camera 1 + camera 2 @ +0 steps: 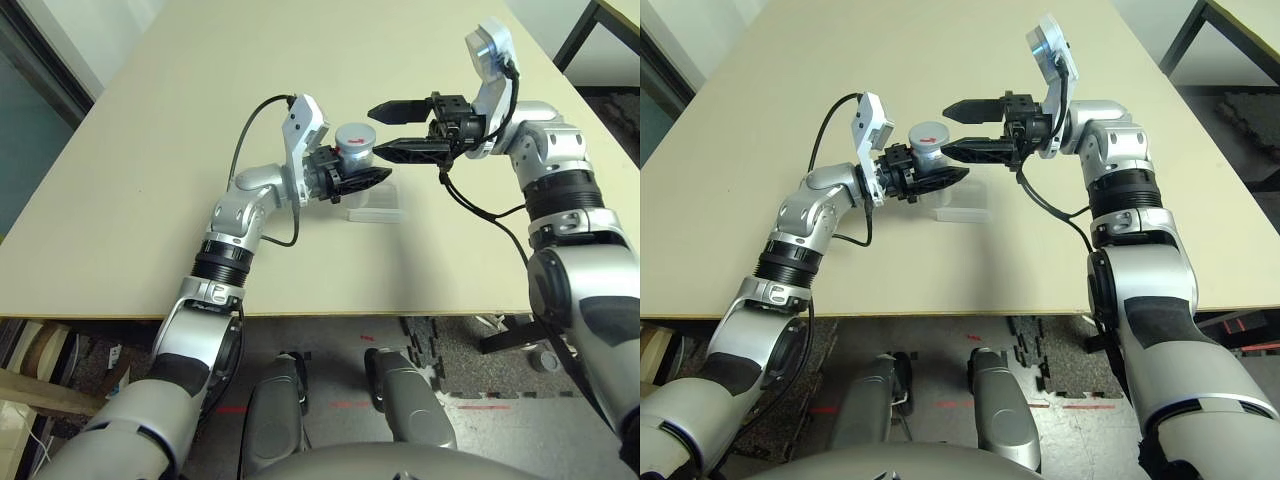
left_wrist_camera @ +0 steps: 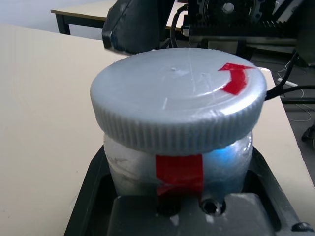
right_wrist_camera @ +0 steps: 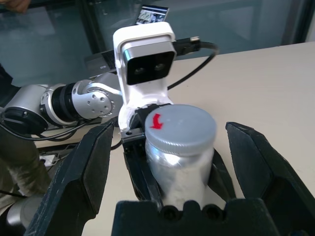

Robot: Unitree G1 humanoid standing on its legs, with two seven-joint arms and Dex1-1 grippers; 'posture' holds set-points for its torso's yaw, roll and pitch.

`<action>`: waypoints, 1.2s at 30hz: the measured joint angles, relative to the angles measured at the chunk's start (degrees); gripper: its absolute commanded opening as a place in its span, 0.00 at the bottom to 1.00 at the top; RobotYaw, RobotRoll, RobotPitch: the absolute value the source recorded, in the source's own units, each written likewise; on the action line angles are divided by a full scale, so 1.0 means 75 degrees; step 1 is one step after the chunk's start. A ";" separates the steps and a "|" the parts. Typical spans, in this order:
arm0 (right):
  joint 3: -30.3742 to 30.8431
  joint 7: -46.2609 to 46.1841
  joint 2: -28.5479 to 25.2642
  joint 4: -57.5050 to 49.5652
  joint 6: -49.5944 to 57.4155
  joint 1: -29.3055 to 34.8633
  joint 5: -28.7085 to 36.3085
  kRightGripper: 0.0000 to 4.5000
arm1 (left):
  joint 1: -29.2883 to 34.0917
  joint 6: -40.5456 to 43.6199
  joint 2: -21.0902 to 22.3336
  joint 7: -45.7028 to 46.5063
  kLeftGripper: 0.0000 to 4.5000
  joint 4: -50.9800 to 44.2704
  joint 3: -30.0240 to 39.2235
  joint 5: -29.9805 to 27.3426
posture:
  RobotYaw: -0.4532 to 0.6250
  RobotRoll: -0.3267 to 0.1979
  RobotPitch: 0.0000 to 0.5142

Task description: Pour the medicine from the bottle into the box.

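Note:
The bottle (image 1: 355, 148), a small silvery cylinder with red tape marks and a grey ribbed screw cap (image 2: 177, 98), is held upright above the table with the cap on. My left gripper (image 1: 366, 179) is shut on the bottle's body (image 2: 179, 169). My right gripper (image 1: 377, 130) stands open right beside the cap, its two black fingers (image 3: 81, 172) spread wider than the bottle (image 3: 179, 147) and not touching it. The box (image 1: 375, 213), a shallow clear square tray, lies on the table just below and in front of the bottle. The medicine is hidden.
The beige table (image 1: 140, 190) stretches wide to the left and behind the arms. Its front edge (image 1: 330, 316) runs close to my body. A black cable (image 1: 245, 140) loops from the left wrist. Another table's dark leg (image 1: 578, 30) stands at the far right.

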 measured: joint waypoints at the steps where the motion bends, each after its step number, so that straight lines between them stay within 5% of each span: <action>1: 0.0016 -0.0002 0.0033 -0.0012 0.0007 0.0000 0.0009 1.00 | 0.0000 0.0000 -0.0009 -0.0004 0.58 0.0000 -0.0003 0.0000 | 0.21 0.62 0.32; 23: 0.0133 -0.0446 0.0503 0.0898 -0.0869 -0.0296 -0.0075 1.00 | 0.0013 0.0054 0.0000 -0.0031 0.58 -0.0147 -0.0058 0.0000 | 0.23 0.62 0.32; 30: 0.0133 -0.0410 0.0570 0.1034 -0.0928 -0.0335 -0.0071 0.57 | 0.0067 0.0106 0.0033 0.0016 0.58 -0.0228 -0.0072 0.0004 | 0.22 0.62 0.32; 36: 0.0133 -0.0403 0.0572 0.1051 -0.0925 -0.0344 -0.0069 0.57 | 0.0068 0.0107 0.0032 0.0016 0.58 -0.0227 -0.0072 0.0004 | 0.22 0.62 0.33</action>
